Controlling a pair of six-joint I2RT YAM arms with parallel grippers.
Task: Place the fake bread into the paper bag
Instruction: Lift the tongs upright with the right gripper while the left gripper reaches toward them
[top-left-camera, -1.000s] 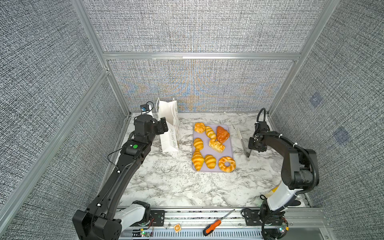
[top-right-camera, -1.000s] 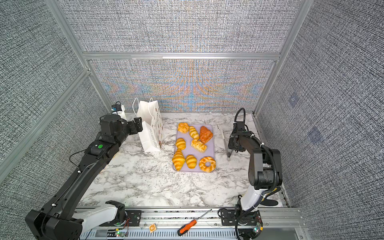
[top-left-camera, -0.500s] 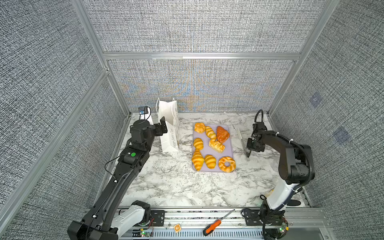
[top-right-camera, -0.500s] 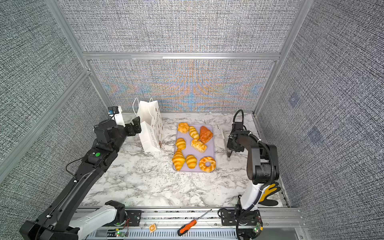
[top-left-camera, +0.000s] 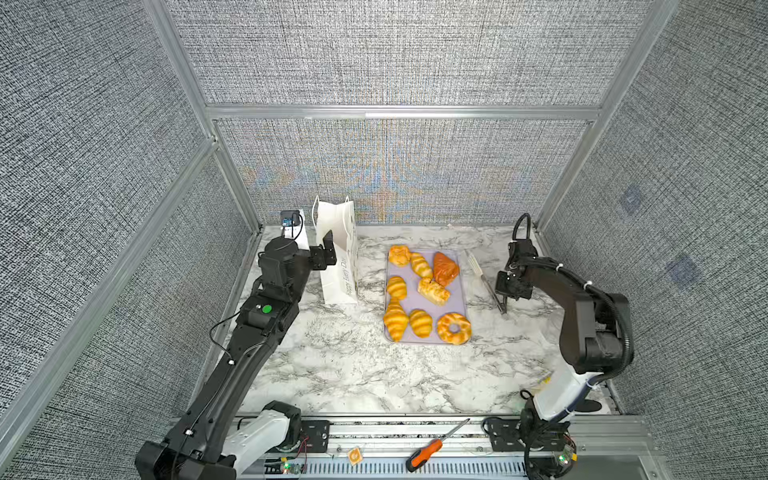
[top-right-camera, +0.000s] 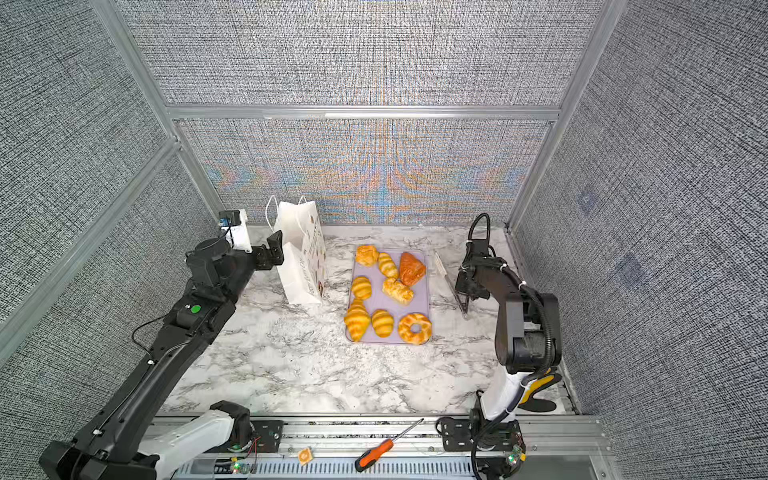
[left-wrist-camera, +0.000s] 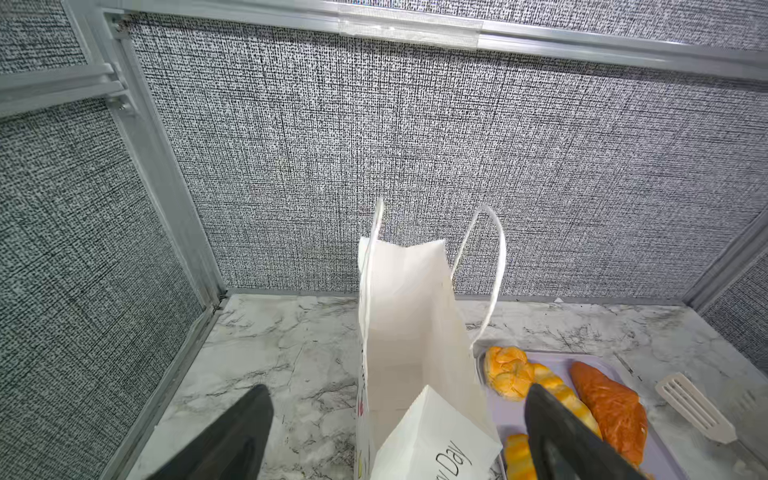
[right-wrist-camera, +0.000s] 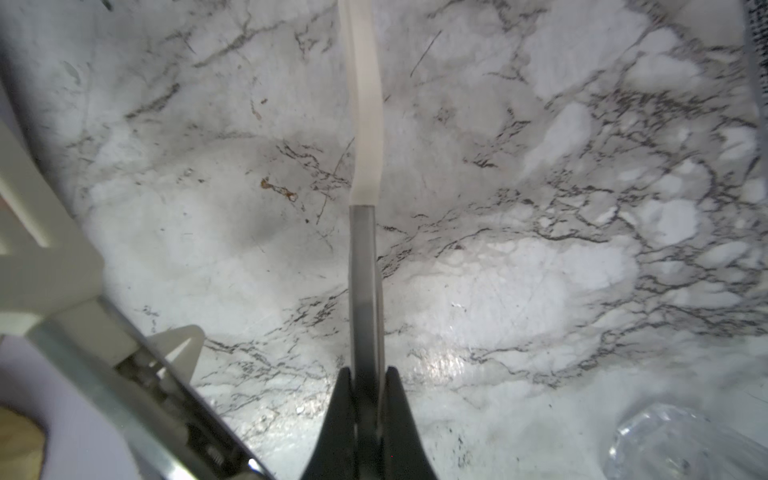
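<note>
Paper bag (left-wrist-camera: 407, 324) base cut off, tongs (right-wrist-camera: 365, 124) tip cropped, lilac tray (right-wrist-camera: 75, 399) blurred

Bright even light; rainbow moiré on back wall (top-left-camera: 395, 174).

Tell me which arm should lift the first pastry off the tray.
Right, probably: the right gripper is shut on the tongs beside the tray of fake bread, while the left gripper stands open at the paper bag.
</note>
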